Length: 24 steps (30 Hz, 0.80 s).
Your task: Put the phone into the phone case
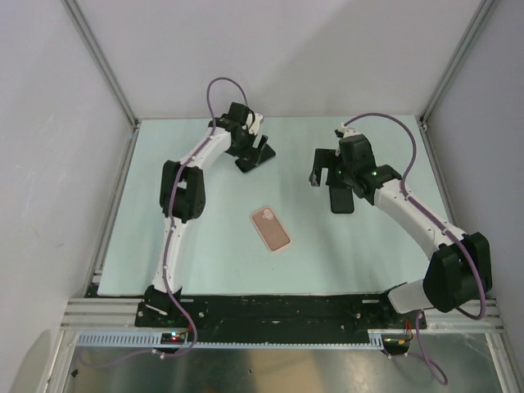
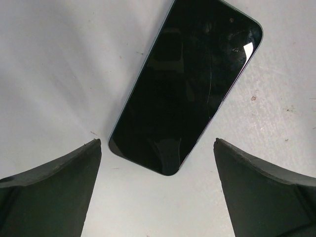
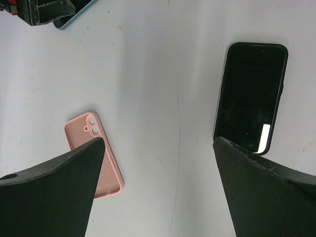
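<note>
Above the table (image 1: 205, 254), left gripper (image 2: 157, 142) and right gripper (image 3: 158, 140) hang wide open.
Choosing wrongly between left phone (image 2: 187, 84) and right phone (image 3: 252, 96) could mismatch the phone case (image 1: 270, 229).

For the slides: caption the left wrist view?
Open left fingers hover over a black phone lying flat on the table.

Glossy, faintly scratched black glass phone (image 2: 187, 84); smooth matt pink phone case (image 1: 270, 228); matt pale table (image 1: 213, 254), lightly scuffed.
</note>
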Each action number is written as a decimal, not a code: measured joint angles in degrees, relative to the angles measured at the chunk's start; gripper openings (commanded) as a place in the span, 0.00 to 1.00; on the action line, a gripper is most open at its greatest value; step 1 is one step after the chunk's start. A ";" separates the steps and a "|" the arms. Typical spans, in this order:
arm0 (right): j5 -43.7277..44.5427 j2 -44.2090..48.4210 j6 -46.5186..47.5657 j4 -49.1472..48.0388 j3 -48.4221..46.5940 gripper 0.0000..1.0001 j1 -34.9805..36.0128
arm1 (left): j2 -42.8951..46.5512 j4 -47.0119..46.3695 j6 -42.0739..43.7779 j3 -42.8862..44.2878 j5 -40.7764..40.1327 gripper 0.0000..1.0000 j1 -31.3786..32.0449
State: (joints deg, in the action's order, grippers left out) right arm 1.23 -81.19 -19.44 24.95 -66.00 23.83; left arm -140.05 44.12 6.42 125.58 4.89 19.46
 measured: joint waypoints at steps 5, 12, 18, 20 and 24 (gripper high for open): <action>0.00 0.37 0.00 0.04 0.00 0.99 -0.44 | -0.94 1.16 -1.90 1.01 0.50 0.86 -0.17; 0.02 1.31 0.02 0.02 0.00 0.99 -0.81 | -1.95 2.08 -5.09 1.38 4.26 0.70 -1.33; 0.02 1.38 0.02 0.04 0.00 0.99 -0.83 | -1.95 2.10 -6.49 1.40 5.40 0.90 -1.86; 0.00 1.38 0.02 0.04 0.02 0.99 -0.85 | -1.92 2.01 -6.54 1.40 5.38 0.90 -1.86; -0.20 1.05 -0.28 -0.22 0.04 0.99 -1.05 | -1.51 2.51 -6.67 1.40 4.35 0.92 -1.75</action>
State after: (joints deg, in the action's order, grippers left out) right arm 1.04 -80.14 -19.73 24.73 -65.95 22.79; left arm -141.56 46.63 -0.25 126.98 9.23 17.72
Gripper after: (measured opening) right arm 0.991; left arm 0.905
